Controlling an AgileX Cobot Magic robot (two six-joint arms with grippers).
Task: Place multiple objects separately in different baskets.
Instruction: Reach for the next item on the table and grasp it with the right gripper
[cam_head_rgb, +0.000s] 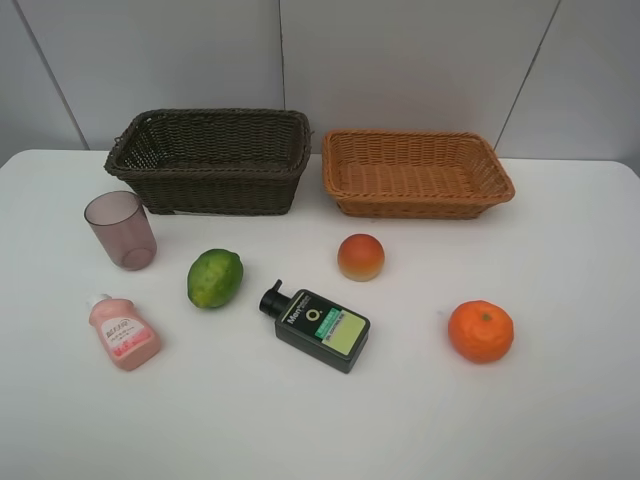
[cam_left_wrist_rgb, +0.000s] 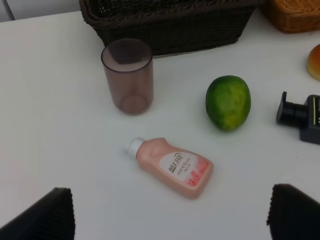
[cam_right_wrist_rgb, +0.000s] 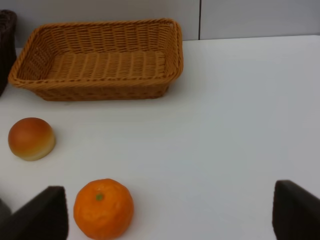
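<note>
The high view takes in the whole desk (cam_head_rgb: 560, 410). The dark brown basket (cam_head_rgb: 215, 188) and the orange-tan basket (cam_head_rgb: 415, 206) sit side by side along the far edge, just apart. The six objects lie loose in front of them. The mauve cup (cam_head_rgb: 120, 230) stands upright near the dark basket's front corner, and the pink soap bottle (cam_head_rgb: 125, 333) lies flat closer to the viewer. The lime (cam_head_rgb: 215, 278), the dark green bottle (cam_head_rgb: 320, 328) on its back and the peach (cam_head_rgb: 361, 257) fill the middle. The tangerine (cam_head_rgb: 481, 331) sits apart on the right, with bare desk around it and along the near edge. The hands appear only in the wrist views. The left wrist view shows the left hand (cam_left_wrist_rgb: 170, 220) held back and looking down at an angle. It is spread wide with nothing between its dark tips. The soap bottle lies nearest, the cup and lime are beyond it, and only the dark bottle's cap end and a sliver of the peach show at the frame's edge. The right wrist view shows the right hand (cam_right_wrist_rgb: 170, 212), also parted and holding nothing. The tangerine is close by one tip, the peach is farther off, and the tan basket's shallow woven floor is fully visible beyond a stretch of clear desk.
</note>
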